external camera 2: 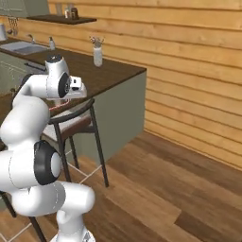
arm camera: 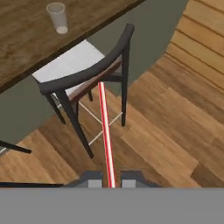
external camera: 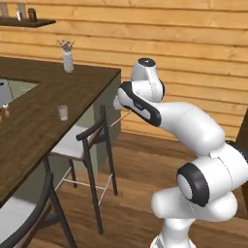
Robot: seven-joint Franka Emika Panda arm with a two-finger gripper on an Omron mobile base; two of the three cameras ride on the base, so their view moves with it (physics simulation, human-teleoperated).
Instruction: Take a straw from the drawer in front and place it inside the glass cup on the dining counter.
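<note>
Clear glass cup [arm camera: 57,17] (wood-plank dining counter [arm camera: 26,48])

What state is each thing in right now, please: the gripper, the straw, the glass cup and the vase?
gripper: shut on the straw.
straw: held, pointing out over the chair.
glass cup: upright on the dining counter, no straw in it.
vase: upright, holding flowers.

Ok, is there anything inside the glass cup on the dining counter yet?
Nothing shows inside the glass cup; it looks empty through its clear wall. The straw is clamped in the gripper, out over the chair.
</note>
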